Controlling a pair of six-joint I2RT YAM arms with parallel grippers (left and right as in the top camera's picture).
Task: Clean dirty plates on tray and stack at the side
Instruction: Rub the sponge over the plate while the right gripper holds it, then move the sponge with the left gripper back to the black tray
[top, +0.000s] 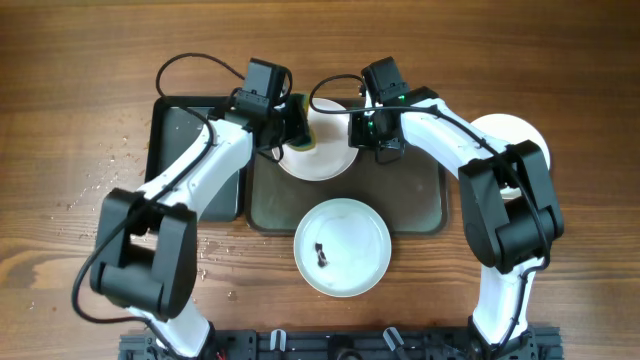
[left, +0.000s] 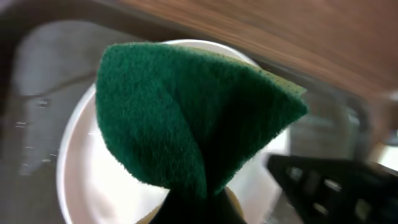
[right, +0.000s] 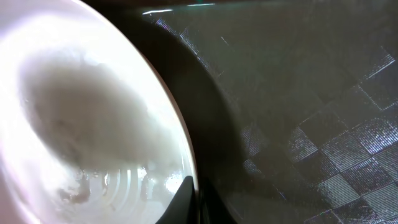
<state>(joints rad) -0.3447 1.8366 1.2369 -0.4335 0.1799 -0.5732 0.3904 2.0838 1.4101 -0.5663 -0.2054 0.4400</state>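
Sponge (left: 186, 118) pinched in left end effector (top: 297, 127); right end effector (top: 358, 138) seemingly clamps rim of far plate (top: 320, 163).

**You had both arms folded in toward each other, grippers close together and both closed.**
Your white-and-black left arm (top: 190, 170) rose from its base and bent inward at the elbow, and its black two-finger left gripper (top: 296, 125) was clamped on a folded green scouring sponge (left: 186, 124). Your white-and-black right arm (top: 450, 125) arched in from the opposite side, elbow out. Its black two-finger right gripper (top: 358, 132) was pinched on the rim of a round white shallow plate (right: 93, 93), with two dark fingertips (right: 185, 202) showing at that rim.
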